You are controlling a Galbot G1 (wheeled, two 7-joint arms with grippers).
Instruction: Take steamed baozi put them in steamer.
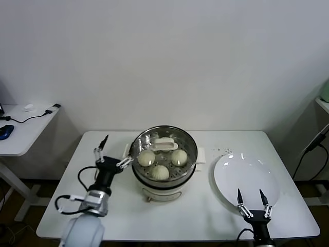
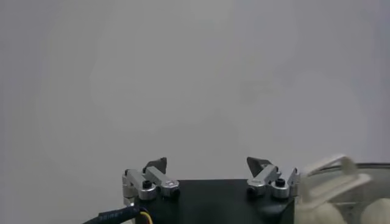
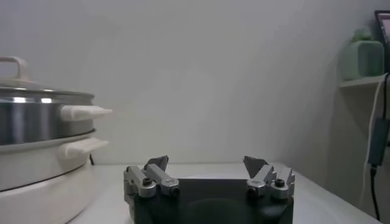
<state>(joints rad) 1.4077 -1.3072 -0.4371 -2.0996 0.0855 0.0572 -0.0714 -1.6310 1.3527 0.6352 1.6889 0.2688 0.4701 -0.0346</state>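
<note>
No readable text, labels or numbers; steamer (image 1: 164,159) base possibly unmarked.

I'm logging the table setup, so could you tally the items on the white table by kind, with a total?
Small round cream-white steamed baozi, visible through the lid: 3
Round shiny stainless-steel steamer on cream base: 1
Round glass lid with cream handle: 1
Flat white plate: 1
Total: 6

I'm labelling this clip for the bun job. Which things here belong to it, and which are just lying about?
Part of the job:
steamed baozi
steamer
left gripper, open beside the steamer
right gripper, open over the plate

Just lying about:
glass lid
white plate
side table
</note>
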